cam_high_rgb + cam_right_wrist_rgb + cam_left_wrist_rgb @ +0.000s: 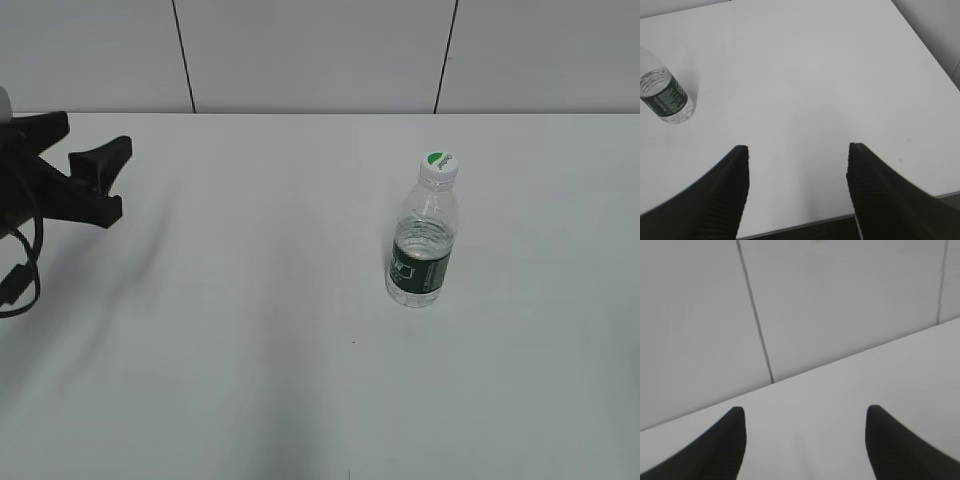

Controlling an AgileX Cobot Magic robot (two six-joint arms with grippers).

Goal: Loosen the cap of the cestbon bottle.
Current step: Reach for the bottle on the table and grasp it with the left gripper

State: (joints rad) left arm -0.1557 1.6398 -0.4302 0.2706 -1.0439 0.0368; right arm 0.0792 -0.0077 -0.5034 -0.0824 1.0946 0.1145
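Note:
The cestbon bottle [424, 243] stands upright on the white table, right of centre, clear with a dark green label band. Its white cap [439, 167] with a green half-circle mark sits on top. The right wrist view shows the bottle's lower body [665, 97] at the far left edge; the cap is out of that frame. My left gripper [90, 145] is open and empty at the far left of the exterior view, far from the bottle; its fingers [805, 412] frame bare table and wall. My right gripper [797, 147] is open and empty, out of the exterior view.
The white table [250, 330] meets a panelled wall [320, 50] at the back. The table's near edge [805, 222] shows under the right gripper, and its right edge [925, 45] runs along that view. A black cable [20, 275] hangs from the left arm.

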